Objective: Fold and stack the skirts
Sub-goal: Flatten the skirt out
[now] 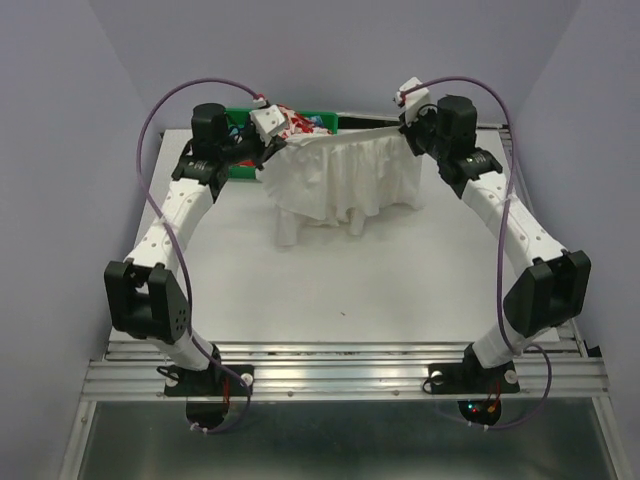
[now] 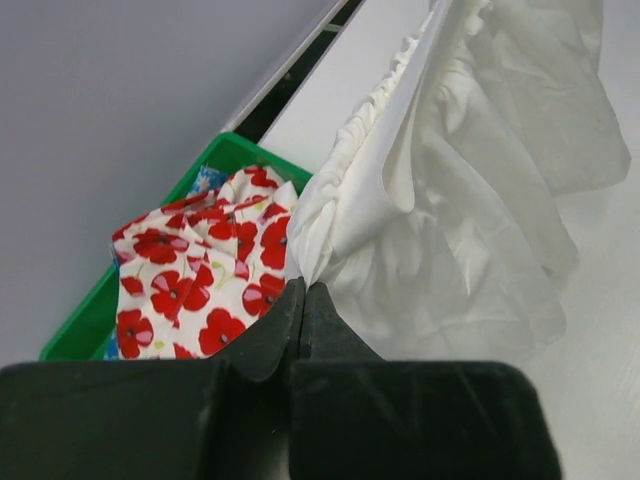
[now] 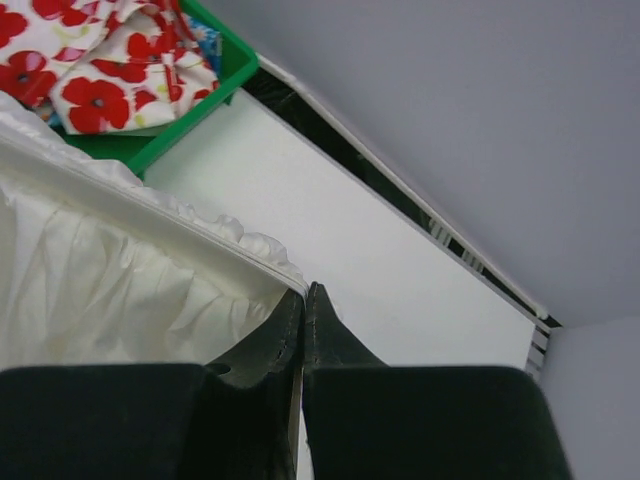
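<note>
The white skirt (image 1: 345, 180) hangs as a curtain from left gripper (image 1: 272, 147) to right gripper (image 1: 405, 126), barring the far table (image 1: 350, 290); the green tray (image 1: 322, 117) stands behind its left end; the near table offers open passage.

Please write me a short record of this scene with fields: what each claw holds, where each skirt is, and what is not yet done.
left claw: shut on one end of the white skirt
right claw: shut on the other end, at the waistband
white skirt: held up, stretched between both claws, lower ruffles seem to touch the table
poppy skirt: crumpled in the green tray, far left of the table
folding: not yet done, no stack visible
</note>
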`<state>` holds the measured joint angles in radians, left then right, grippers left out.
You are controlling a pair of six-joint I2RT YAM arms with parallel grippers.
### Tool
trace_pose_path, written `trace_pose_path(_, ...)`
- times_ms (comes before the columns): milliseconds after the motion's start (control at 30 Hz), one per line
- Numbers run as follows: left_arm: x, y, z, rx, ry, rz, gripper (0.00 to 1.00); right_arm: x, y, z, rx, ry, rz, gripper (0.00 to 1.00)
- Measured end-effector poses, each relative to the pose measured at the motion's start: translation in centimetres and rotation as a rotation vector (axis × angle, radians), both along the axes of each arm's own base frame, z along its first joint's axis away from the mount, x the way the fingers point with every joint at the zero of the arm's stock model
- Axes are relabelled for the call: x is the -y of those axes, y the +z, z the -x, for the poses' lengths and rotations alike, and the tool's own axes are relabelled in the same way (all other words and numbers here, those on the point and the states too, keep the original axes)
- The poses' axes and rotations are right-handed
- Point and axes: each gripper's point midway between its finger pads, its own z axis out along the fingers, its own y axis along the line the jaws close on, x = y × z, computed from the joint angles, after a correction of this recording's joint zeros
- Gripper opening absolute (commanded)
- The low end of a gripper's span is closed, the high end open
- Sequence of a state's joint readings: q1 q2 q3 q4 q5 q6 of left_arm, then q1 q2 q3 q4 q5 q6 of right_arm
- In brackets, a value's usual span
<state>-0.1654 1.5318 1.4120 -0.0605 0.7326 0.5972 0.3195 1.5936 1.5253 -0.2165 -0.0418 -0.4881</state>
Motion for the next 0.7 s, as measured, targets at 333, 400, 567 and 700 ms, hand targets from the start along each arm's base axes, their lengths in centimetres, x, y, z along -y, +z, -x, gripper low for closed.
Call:
trace_pose_path(333,9.5,5.6,-4.0,0.121,-0.101,0.168,0.0,10.1,5.9,-5.0,0.134,-0.224,-0.009,0.01)
trace_pose_path(400,10.6,6.8,-5.4,0.165,-0.09,0.215,0.0,11.7,7.1,-6.1,0.176,-0.261,-0.017,0.01)
trace_pose_path(567,12.9,8.2,-10.6,0.275,-0.061,0.293,0.0,14.2,7.6,-9.9,0.254,-0.341,-0.026,0.01)
trace_pose_path(700,14.2,7.3,-14.7,0.328,-0.039,0.314,0.0,15.3,6.3,-13.0,0.284,-0.4,-0.023,0.01)
